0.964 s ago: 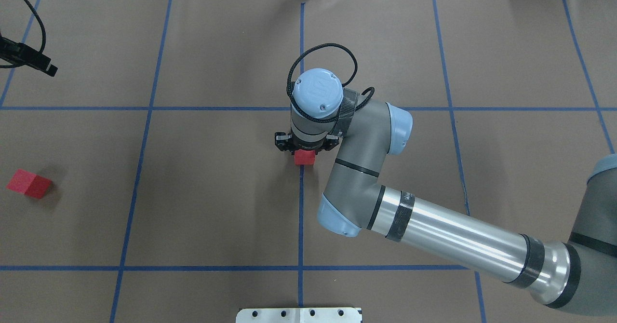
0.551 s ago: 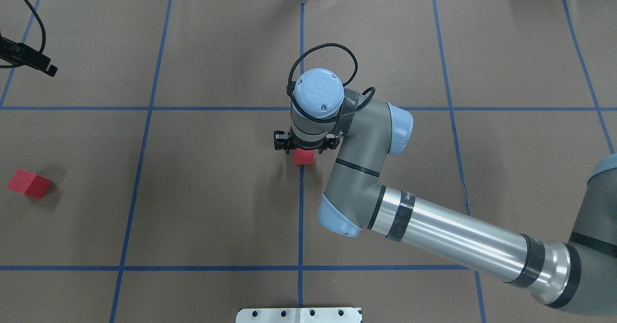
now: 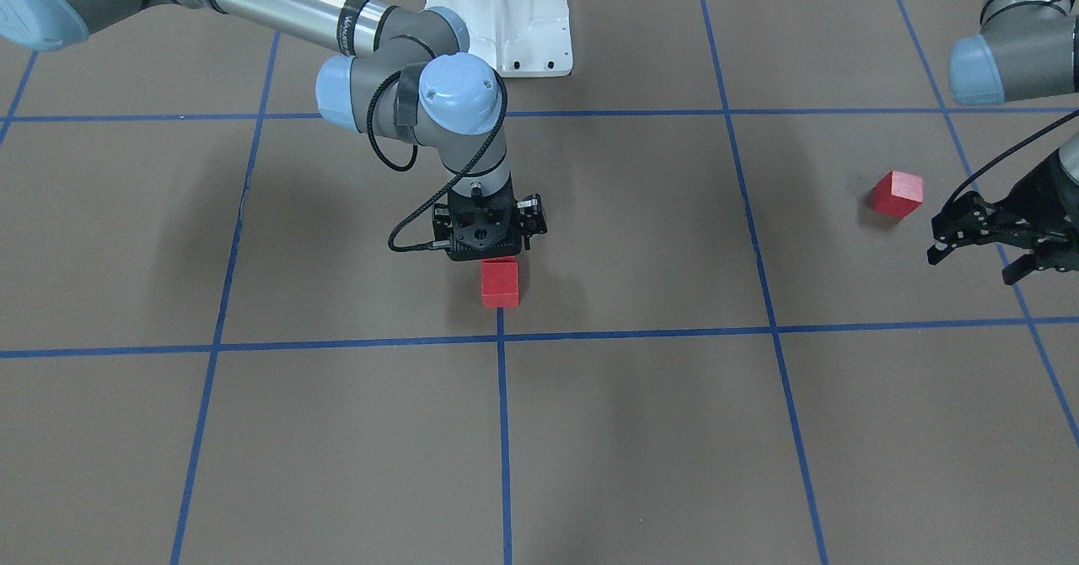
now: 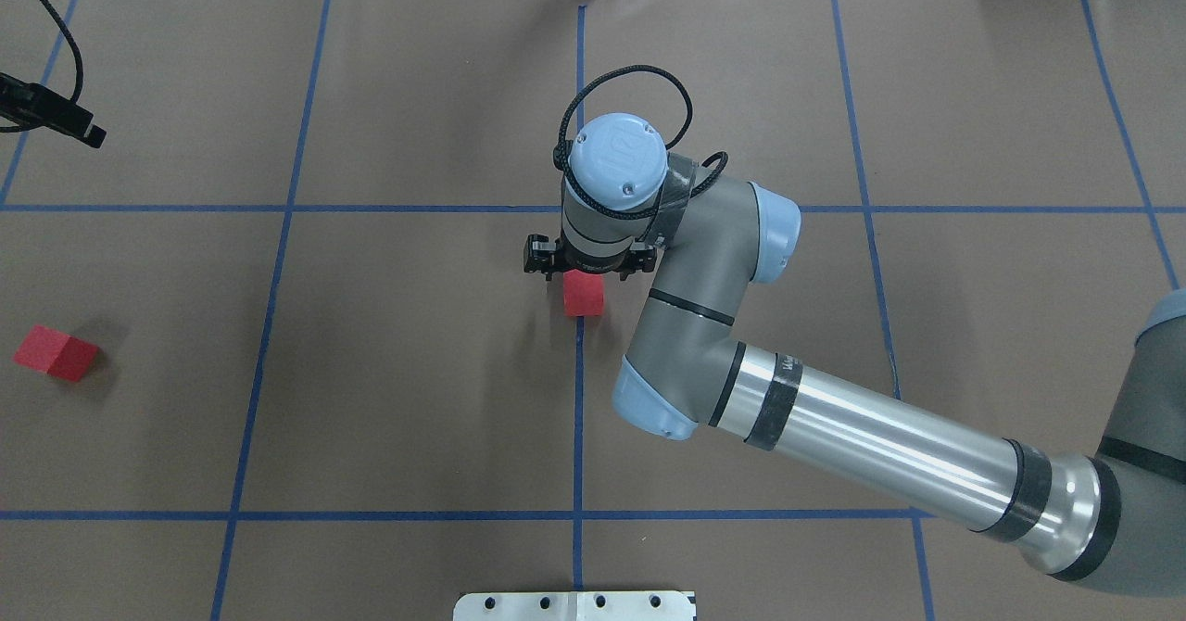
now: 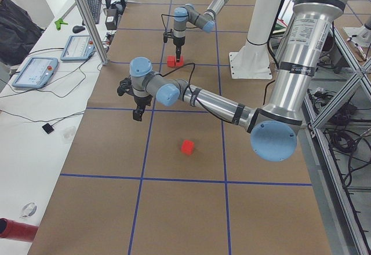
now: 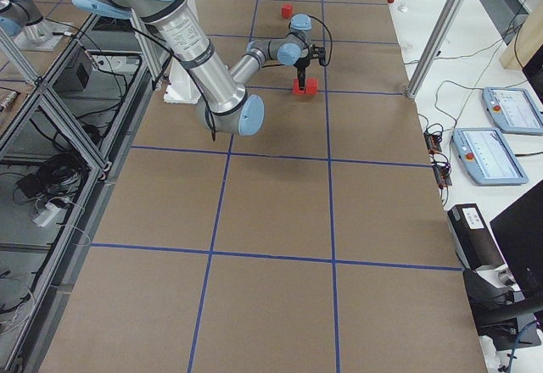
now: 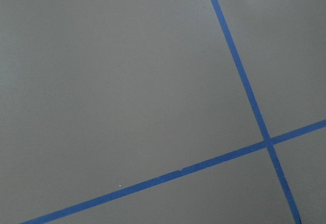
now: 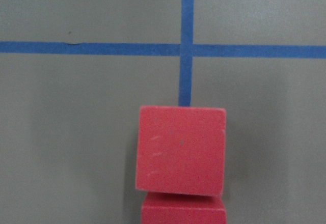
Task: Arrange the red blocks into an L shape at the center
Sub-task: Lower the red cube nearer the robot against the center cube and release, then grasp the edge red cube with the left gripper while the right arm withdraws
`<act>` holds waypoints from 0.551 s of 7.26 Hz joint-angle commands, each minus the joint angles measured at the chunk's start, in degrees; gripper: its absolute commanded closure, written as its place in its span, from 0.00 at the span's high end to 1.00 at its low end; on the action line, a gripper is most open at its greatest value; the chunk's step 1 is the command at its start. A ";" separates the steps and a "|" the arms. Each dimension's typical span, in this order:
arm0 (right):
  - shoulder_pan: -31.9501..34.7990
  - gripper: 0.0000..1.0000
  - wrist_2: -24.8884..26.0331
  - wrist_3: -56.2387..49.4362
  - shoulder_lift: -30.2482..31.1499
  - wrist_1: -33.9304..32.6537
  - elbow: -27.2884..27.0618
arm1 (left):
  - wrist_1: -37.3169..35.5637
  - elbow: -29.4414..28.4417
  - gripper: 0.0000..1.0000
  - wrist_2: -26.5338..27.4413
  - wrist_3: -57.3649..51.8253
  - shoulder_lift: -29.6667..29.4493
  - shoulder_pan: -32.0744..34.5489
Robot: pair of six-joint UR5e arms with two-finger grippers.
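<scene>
Two red blocks lie touching in a row just on my side of the center crossing (image 8: pixel 187 48). The right wrist view shows one whole (image 8: pixel 181 150) and the other (image 8: pixel 183 211) at its bottom edge. From overhead only one (image 4: pixel 584 295) shows. My right gripper (image 3: pixel 487 253) hangs just above them, open and holding nothing. The third red block (image 3: pixel 898 193) lies alone far on my left side; it also shows overhead (image 4: pixel 56 353). My left gripper (image 3: pixel 974 263) is open and empty, hovering beside that block, a little farther from my base.
The brown paper table (image 4: pixel 417 371) carries a blue tape grid. A white mounting plate (image 4: pixel 574 605) sits at the near edge. Tablets (image 5: pixel 35 71) and cables lie on the white bench beyond the far edge.
My right gripper has risen off the red blocks at the center, which stay in place on the table. The left gripper and the lone block have hardly moved.
</scene>
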State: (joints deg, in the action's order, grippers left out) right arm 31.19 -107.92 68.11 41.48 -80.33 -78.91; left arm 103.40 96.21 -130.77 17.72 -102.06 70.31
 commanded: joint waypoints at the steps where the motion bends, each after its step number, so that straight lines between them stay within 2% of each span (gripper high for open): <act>1: 5.17 0.99 -3.15 -1.13 0.44 -0.53 -0.37 | 0.31 3.61 1.00 0.33 1.52 5.27 0.09; 2: 7.98 0.99 -3.87 -3.75 2.27 -0.44 -1.32 | 2.06 5.02 1.00 0.86 3.18 8.78 -0.17; 4: 13.08 0.99 -6.76 -8.58 6.57 -0.27 -4.57 | 16.85 4.42 1.00 1.04 6.86 18.17 -0.52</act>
State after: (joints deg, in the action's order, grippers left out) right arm 40.85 -112.78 62.62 45.33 -80.74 -81.53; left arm 111.58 100.56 -129.91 21.55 -89.85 70.02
